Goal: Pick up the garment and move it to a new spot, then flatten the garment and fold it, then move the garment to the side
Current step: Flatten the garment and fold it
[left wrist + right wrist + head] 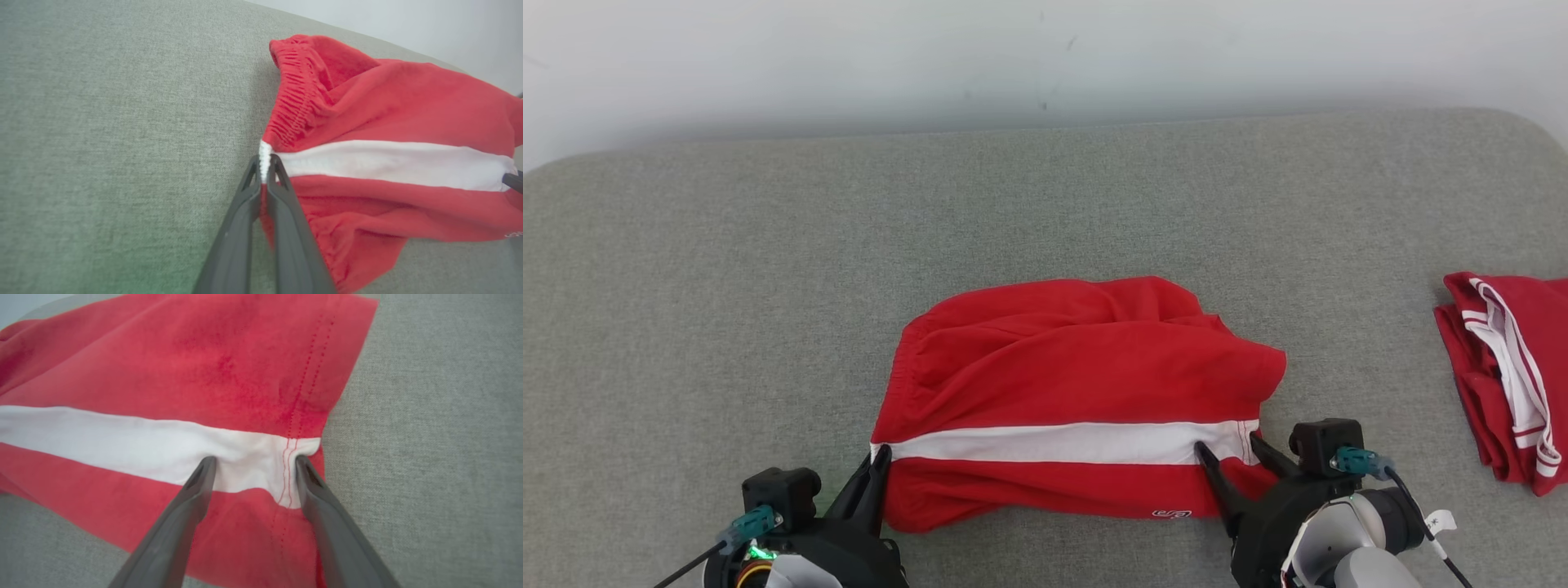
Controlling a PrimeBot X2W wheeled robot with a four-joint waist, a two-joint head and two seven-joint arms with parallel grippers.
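Observation:
The garment (1078, 384) is a pair of red shorts with a white side stripe, lying rumpled on the grey cloth surface in the head view. My left gripper (880, 459) is shut on the waistband end of the white stripe; the left wrist view has its fingertips pinching the white elastic edge of the garment (384, 122), my left gripper (264, 162) closed there. My right gripper (1225, 447) stands open over the hem end of the stripe. In the right wrist view my right gripper (253, 461) straddles the white stripe of the garment (229, 367) beside the stitched hem, fingertips resting on the cloth.
A second red garment with white trim (1507, 380), folded, lies at the right edge of the grey surface (768, 286). A pale wall (1013, 57) runs behind the far edge. Bare grey fabric spreads to the left and behind the shorts.

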